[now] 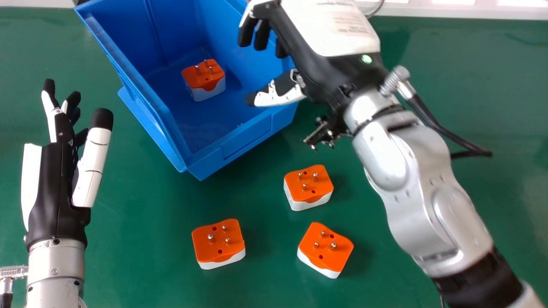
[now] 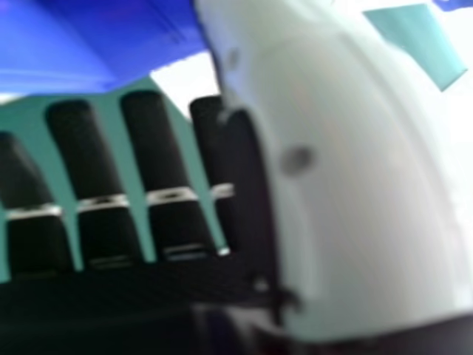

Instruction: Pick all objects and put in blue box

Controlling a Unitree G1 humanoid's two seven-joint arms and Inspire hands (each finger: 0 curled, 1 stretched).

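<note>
The blue box (image 1: 171,124) holds one orange-and-white plug adapter (image 1: 204,79) on its floor. Three more adapters lie on the green table, pins up: one (image 1: 308,186) nearest the box, one (image 1: 218,242) at the lower middle and one (image 1: 326,248) to its right. Over the box's right side hangs my right hand (image 1: 308,68), fingers relaxed and thumb apart, with no object between them. In the right hand view, the right hand (image 2: 159,148) has straight fingers, with blue box wall (image 2: 89,44) beyond. My left hand (image 1: 55,184) is open at the left, away from the adapters.
The right forearm (image 1: 421,192) crosses the table's right part, with a black cable beside its wrist. A pale ledge (image 1: 462,10) runs along the table's far edge. Green tabletop (image 1: 145,239) lies between the left hand and the lower middle adapter.
</note>
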